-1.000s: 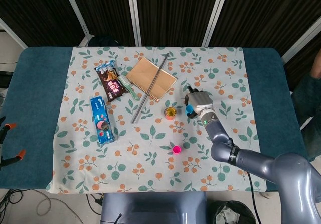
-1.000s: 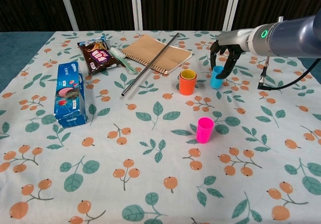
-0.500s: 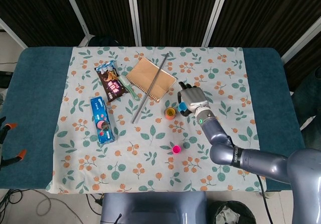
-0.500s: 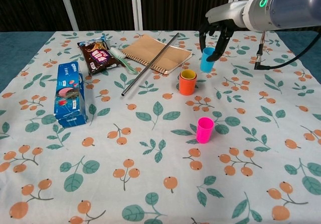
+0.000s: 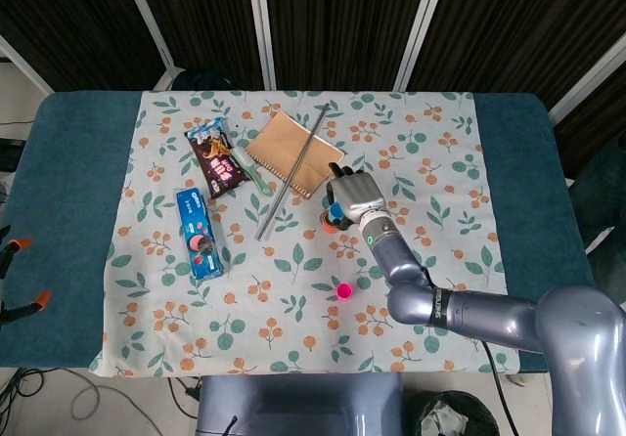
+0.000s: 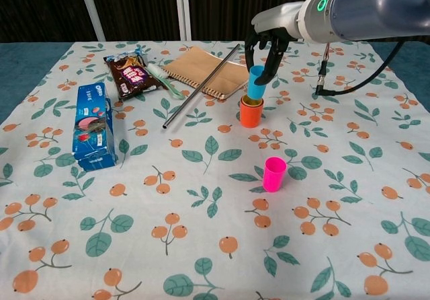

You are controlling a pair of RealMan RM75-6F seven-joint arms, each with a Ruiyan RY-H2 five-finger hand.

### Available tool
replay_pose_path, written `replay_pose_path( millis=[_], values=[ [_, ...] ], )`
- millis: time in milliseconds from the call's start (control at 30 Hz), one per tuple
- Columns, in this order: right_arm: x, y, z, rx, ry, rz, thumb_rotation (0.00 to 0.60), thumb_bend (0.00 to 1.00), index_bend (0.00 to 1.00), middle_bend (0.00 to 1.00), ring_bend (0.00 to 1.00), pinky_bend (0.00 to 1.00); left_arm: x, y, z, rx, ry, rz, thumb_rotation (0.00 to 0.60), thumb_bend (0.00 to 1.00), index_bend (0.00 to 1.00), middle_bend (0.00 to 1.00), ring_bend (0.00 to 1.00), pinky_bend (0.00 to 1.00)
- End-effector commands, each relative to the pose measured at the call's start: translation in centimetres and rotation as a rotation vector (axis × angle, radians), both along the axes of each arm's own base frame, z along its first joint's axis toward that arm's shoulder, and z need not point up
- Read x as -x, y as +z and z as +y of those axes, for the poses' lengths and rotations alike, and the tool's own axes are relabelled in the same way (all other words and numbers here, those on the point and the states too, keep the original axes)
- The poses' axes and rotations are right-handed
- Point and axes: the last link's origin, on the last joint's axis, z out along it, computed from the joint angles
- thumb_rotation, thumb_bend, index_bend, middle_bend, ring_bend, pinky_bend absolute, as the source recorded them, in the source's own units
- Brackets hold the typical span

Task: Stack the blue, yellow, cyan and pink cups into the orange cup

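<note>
My right hand (image 6: 264, 48) grips the cyan cup (image 6: 255, 82) and holds it upright, its base at the mouth of the orange cup (image 6: 250, 115). A yellow cup rim (image 6: 252, 100) shows inside the orange cup. In the head view the right hand (image 5: 350, 197) covers most of the orange cup (image 5: 327, 226), and a sliver of the cyan cup (image 5: 334, 210) shows under it. The pink cup (image 6: 274, 173) stands alone nearer the table's front, also seen as the pink cup (image 5: 343, 290) in the head view. The blue cup is out of sight, and my left hand shows at the left edge of the head view.
A brown notebook (image 6: 211, 71) with a metal rod (image 6: 200, 87) across it lies behind the cups. A snack bag (image 6: 132, 73), a toothbrush (image 6: 164, 80) and a blue biscuit box (image 6: 92, 126) lie to the left on the floral cloth (image 6: 201, 233).
My right hand lifted the cyan cup off the cloth and carried it left, from beside the orange cup to directly above it.
</note>
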Motion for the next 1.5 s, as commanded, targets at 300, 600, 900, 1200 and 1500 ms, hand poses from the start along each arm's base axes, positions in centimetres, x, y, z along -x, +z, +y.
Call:
replay_pose_path(
  millis=[300,600,900,1200,1500],
  values=[
    [0.5,-0.7,0.0,-0.011,-0.016,0.001,0.6,0.39,0.51,0.0,0.12,0.21,0.0,0.0,0.0,0.001,0.0,0.002,0.6,0.19,0.23,0.01,0.0,0.0],
    [1.0,-1.4,0.0,-0.028,-0.023,0.003,0.6,0.38,0.04,0.0,0.12,0.21,0.0,0.0,0.0,0.0,0.002,0.002,0.6,0.19,0.23,0.01,0.0,0.0],
    [1.6,-0.1,1.8,-0.048,-0.009,0.013,0.6,0.36,0.01,0.0,0.09,0.21,0.1,0.1,0.1,-0.002,0.007,0.005,0.6,0.19,0.23,0.01,0.0,0.0],
    [4.8,2.2,9.0,0.019,0.212,0.055,0.6,0.36,0.24,0.0,0.09,0.21,0.0,-0.1,-0.1,0.003,0.007,0.013,0.6,0.19,0.23,0.01,0.0,0.0],
    [7.2,0.5,13.9,-0.005,0.321,0.021,0.6,0.36,0.3,0.0,0.09,0.21,0.0,-0.1,-0.1,0.004,0.009,0.014,0.6,0.19,0.23,0.01,0.0,0.0]
  ],
)
